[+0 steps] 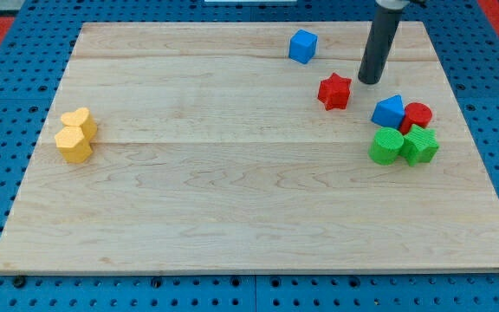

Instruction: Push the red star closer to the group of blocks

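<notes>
the tip (370, 81) is a bare dark rod end with no jaws, so it grasps nothing; it rests on the board (232, 208) just to the view's upper right of the red star (334, 91), seemingly not touching. the star looks small, light and rigid, likely to slide easily and spin if nudged off-centre; it should be pushed on its upper-left side. it is glossy red, with stubby points, lying left of the group: blue block (389, 110), red block (417, 114), two green blocks (404, 146).

Bright, even light; sharp focus, faint shadows.
</notes>
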Robot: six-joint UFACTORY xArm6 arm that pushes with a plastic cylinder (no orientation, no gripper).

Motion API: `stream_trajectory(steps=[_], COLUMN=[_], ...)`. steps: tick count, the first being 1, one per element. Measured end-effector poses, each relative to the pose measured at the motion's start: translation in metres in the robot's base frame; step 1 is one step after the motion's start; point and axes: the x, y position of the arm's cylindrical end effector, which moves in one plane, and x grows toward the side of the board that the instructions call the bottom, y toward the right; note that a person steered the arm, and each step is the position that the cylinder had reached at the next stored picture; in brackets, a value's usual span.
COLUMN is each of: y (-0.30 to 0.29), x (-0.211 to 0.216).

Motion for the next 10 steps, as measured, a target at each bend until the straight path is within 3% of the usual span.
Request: stream_trajectory(steps=[1, 2, 3, 5, 8, 9, 10], y=[-0.026, -0.077, -0.089, -0.109, -0.097, -0.099, -0.113], x=[-0.009, 0.035, 0.083, 0.049, 0.147, 0.151, 0.129])
